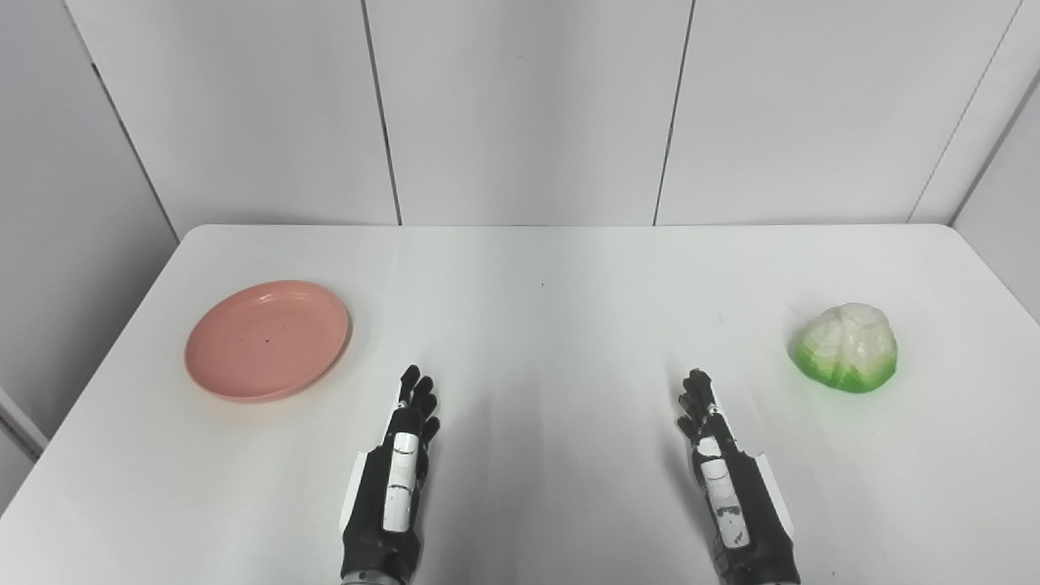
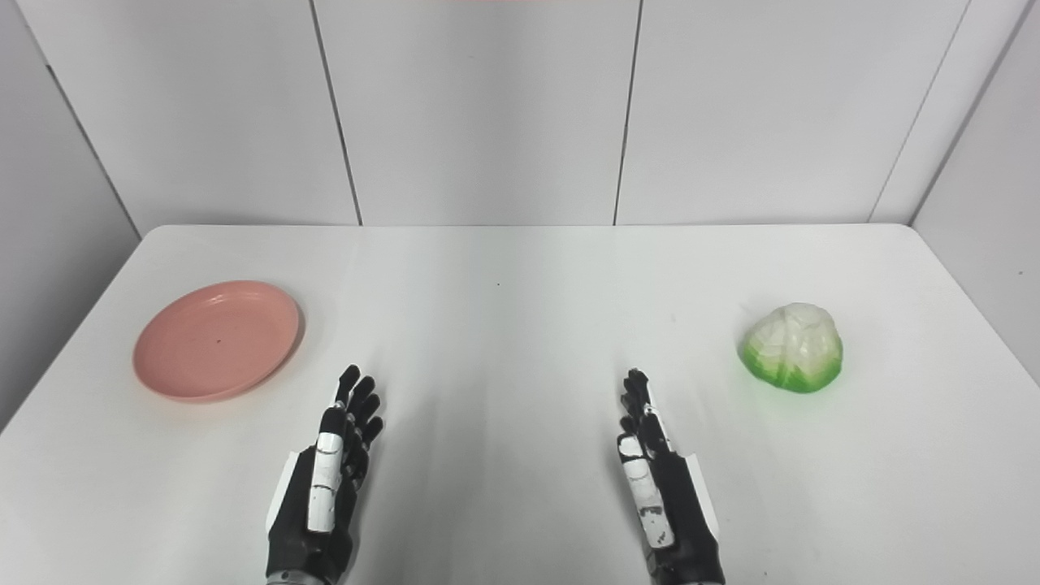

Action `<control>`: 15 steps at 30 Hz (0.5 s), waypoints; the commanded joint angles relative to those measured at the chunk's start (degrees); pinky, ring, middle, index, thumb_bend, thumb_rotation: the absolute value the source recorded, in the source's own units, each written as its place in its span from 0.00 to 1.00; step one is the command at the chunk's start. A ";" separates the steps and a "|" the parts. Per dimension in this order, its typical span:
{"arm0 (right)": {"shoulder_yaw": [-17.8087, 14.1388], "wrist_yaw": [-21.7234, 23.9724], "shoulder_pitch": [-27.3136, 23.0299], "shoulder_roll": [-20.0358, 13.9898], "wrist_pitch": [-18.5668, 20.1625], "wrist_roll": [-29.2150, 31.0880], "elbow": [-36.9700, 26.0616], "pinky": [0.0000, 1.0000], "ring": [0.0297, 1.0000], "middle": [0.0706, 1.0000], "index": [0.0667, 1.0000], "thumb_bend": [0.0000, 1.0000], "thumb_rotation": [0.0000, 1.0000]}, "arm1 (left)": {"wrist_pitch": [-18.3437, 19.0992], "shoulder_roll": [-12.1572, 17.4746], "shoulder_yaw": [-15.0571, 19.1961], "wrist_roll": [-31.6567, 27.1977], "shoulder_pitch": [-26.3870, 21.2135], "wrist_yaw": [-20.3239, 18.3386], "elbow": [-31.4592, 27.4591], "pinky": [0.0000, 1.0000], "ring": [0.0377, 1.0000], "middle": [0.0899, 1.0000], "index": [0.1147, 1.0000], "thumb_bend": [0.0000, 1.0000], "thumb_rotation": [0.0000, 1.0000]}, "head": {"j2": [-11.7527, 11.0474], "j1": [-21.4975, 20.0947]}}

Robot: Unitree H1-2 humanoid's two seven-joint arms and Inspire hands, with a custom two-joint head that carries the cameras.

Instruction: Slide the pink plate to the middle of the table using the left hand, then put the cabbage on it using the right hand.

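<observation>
So the white table (image 1: 536, 325) fills most of the shot, with plain grey wall panels (image 1: 520, 106) standing behind its far edge. The pink plate (image 1: 267, 340) sits flat over on the left side of the table, nowhere near the middle, and there's nothing on it apart from a tiny dark speck. The cabbage (image 1: 846, 347) is way over on the right side, resting on the tabletop, pale on top and bright green around the bottom, well apart from the plate.

Both hands come in at the near edge, between the two things. The left hand (image 1: 398, 471) has its fingers stretched forward and a bit spread, holding nothing, near the plate but not touching it. The right hand (image 1: 723, 471) is the same deal: fingers out straight, empty, short of the cabbage.
</observation>
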 commanded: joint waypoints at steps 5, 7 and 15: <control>0.26 -0.12 2.37 2.63 -1.79 0.16 -2.28 1.00 1.00 1.00 0.99 0.81 0.98 | -0.25 1.58 -0.45 -0.78 0.65 -0.72 -1.97 1.00 1.00 1.00 1.00 0.82 0.99 | -0.41 0.37; 0.25 -0.03 2.26 2.75 -1.48 0.66 -2.10 1.00 1.00 1.00 0.99 0.82 0.97 | -0.24 1.65 -0.38 -0.99 0.55 -0.84 -1.73 1.00 1.00 1.00 1.00 0.82 0.99 | -0.66 0.14; 0.22 -0.52 2.46 3.06 -2.17 0.49 -2.21 1.00 1.00 1.00 0.99 0.82 0.97 | -0.25 1.93 -0.47 0.30 0.56 -0.66 -1.42 1.00 1.00 1.00 1.00 0.84 0.99 | -0.71 0.18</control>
